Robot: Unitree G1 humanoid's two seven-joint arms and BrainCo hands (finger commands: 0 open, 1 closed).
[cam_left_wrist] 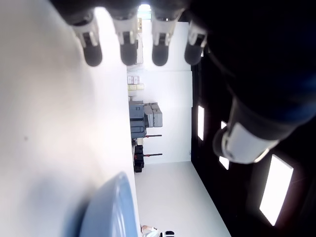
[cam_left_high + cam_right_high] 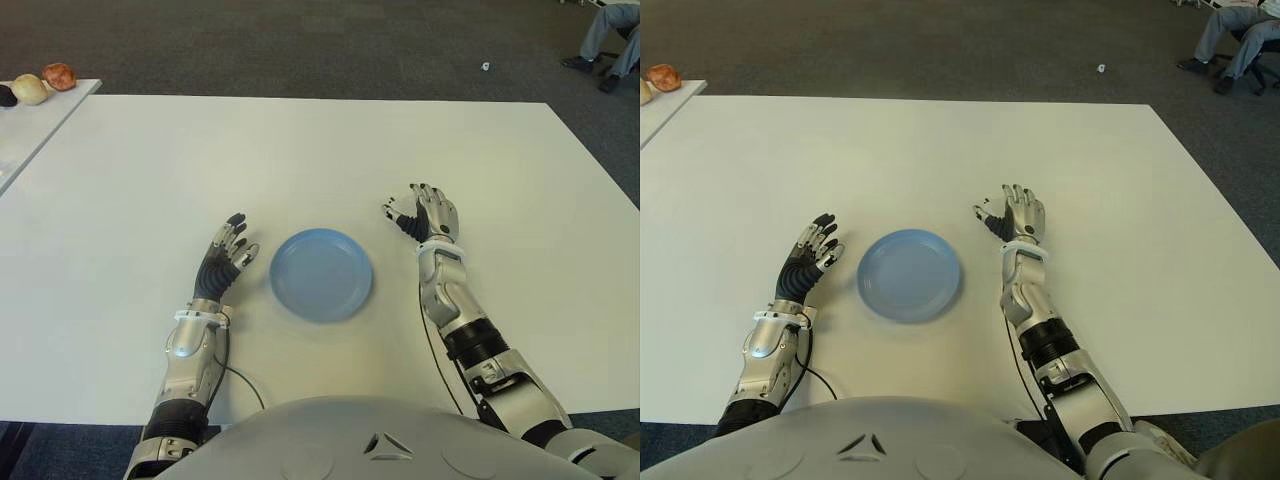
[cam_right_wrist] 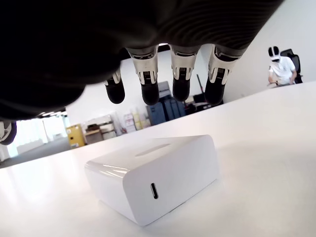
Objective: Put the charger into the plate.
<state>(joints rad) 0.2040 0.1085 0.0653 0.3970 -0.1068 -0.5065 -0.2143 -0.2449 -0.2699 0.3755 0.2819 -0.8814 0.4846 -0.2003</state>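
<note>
The white charger (image 3: 158, 175), a rounded block with a small port on its face, lies on the white table (image 2: 300, 150). The right wrist view shows it just under my right hand (image 2: 405, 205), whose fingers (image 3: 180, 79) hang spread above it without touching. In the eye views the charger shows faintly between the hand's thumb and fingers. The hand shows to the right of the blue plate (image 2: 321, 273), a short gap away. The plate holds nothing. My left hand (image 2: 230, 248) shows beside the plate's left rim, fingers (image 1: 128, 47) straight and open.
A second table (image 2: 30, 130) at the far left carries a few round items (image 2: 45, 82). A seated person's legs (image 2: 610, 40) show at the far right on the dark carpet, with a small white object (image 2: 485, 67) on the floor.
</note>
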